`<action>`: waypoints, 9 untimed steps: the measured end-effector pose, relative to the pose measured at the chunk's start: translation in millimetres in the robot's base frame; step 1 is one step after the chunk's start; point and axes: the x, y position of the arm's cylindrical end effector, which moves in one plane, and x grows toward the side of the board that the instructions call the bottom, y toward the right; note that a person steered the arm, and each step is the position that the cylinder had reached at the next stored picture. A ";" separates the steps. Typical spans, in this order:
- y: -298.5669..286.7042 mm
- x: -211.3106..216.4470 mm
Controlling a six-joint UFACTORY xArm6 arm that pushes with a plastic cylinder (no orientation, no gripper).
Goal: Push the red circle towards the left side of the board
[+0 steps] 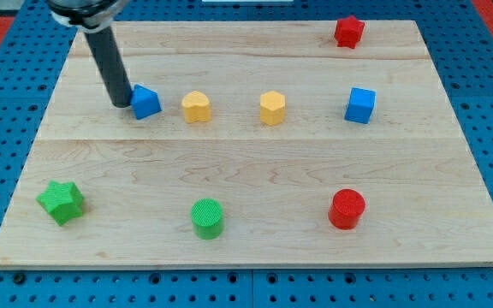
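Our tip (122,103) touching the blue block (146,102) at the view's left, holding nothing, red circle (347,209) well apart, lower right

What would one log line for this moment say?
my tip: touching blue block, its left | red circle: bottom right, untouched | push: not begun

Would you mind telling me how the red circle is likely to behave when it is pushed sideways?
The red circle looks squat and flat-based, so it should slide rather than tip. Its round side may slip off my tip if struck off-centre. The wooden board looks smooth, so little drag seems likely.
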 end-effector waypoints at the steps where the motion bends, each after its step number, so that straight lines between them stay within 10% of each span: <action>1: -10.9 -0.5; 2: -46.1 33.7; 6: 397.8 142.3; 9: 219.8 171.6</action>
